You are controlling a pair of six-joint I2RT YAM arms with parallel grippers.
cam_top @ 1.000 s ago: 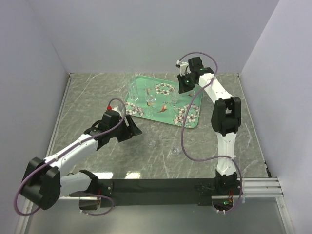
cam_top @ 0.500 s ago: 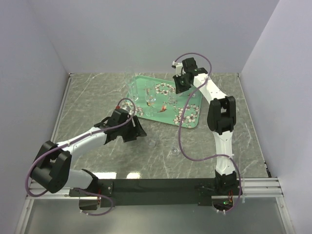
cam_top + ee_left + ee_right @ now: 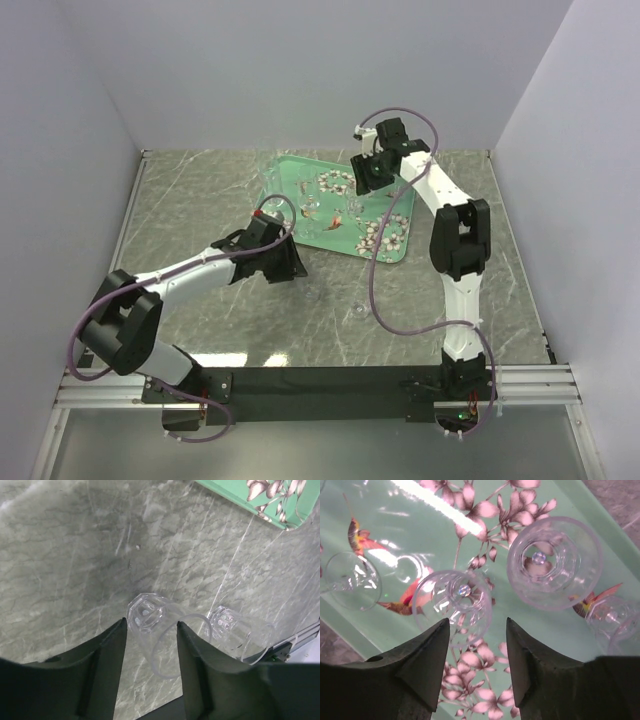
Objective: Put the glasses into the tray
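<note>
**Top external.** The tray (image 3: 296, 178) is seen at the far middle of the desk (image 3: 190, 200). It is mint-green with white blossoms and small birds. Several clear glasses (image 3: 311, 207) are made out on it, faint against the print. Two glasses are noted on the bare desk, on the near side of the tray and well apart from it. The left fingers (image 3: 291, 268) are positioned low at the desk, just off the tray's near-left corner. The right fingers (image 3: 368, 182) are held over the far right part of the tray.

**Left wrist.** A clear tumbler (image 3: 150, 617) with a faceted base is seen between the left fingers (image 3: 119, 632), on the marbled desk (image 3: 75, 555). Each finger is set close against one side of its wall. The tumbler is only straddled, not yet clamped. A second tumbler (image 3: 241, 635) is noted just beside the first, outside the right-hand finger; the two stand a little apart. A corner of the tray (image 3: 260, 495) is visible at the upper right, apart from both tumblers.

**Right wrist.** The right fingers (image 3: 439, 635) are spread apart and nothing is gripped between them. A stemmed glass (image 3: 452, 602) is viewed from above, standing free on the tray (image 3: 370, 530) just beyond the fingertips. A wider glass (image 3: 554, 562) is recorded to its right. A further glass (image 3: 352, 580) is seen at the left and another (image 3: 610, 617) at the right edge, all inside the rim. Strips of desk (image 3: 625, 500) are seen past the tray's edge.
</note>
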